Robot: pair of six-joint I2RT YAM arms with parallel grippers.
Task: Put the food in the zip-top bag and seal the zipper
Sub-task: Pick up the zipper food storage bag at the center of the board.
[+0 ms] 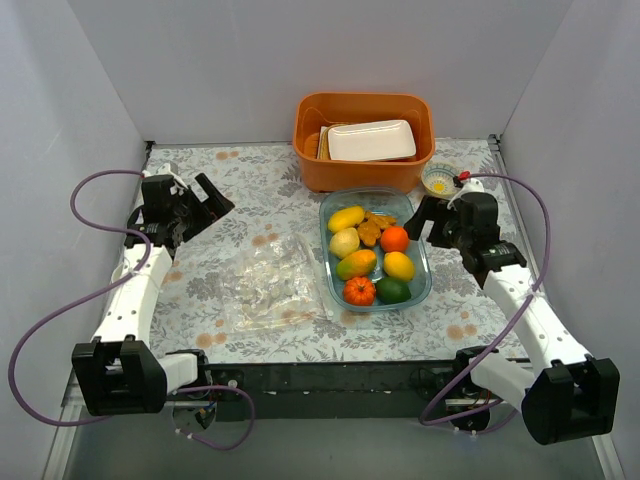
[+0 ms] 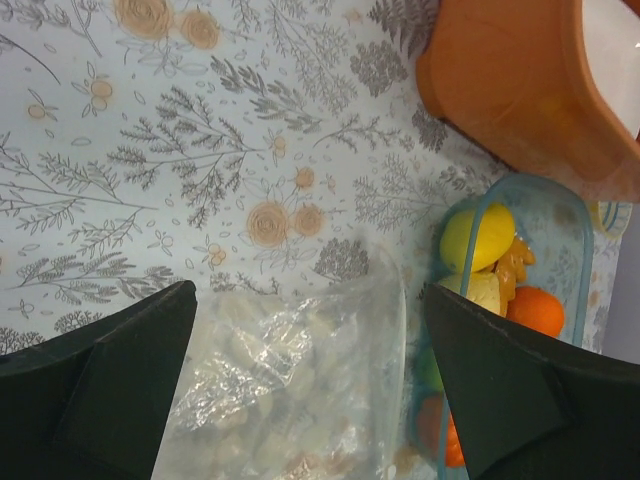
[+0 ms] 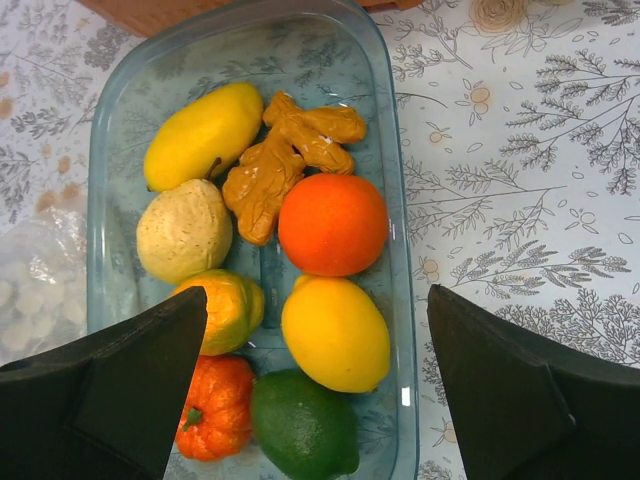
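The left gripper (image 1: 203, 204) hangs above the floral tablecloth (image 1: 200, 290) with its jaws spread wide and nothing between them; in its wrist view the two dark fingers (image 2: 100, 390) frame the far part of the zip-top bag (image 2: 300, 390) without touching it. The right gripper (image 1: 425, 216) is equally wide apart and empty, poised beside the far right end of the blue dish (image 1: 324, 255), its fingers (image 3: 520, 390) clear of the rim. Nearest the arm bases, the bag (image 1: 272, 285) lies flat and crumpled on the cloth, just left of the dish. Its zipper cannot be picked out among the creases, and the left wrist view cuts off its near half. All the food (image 1: 372, 255) sits in the dish (image 3: 400, 300): eight pieces, among them an orange, a lemon, a lime and a small pumpkin, the last partly behind a finger in the right wrist view. Farther back stands an orange bin (image 1: 360, 172) holding a white tray (image 1: 371, 140), which covers whatever lies beneath it.
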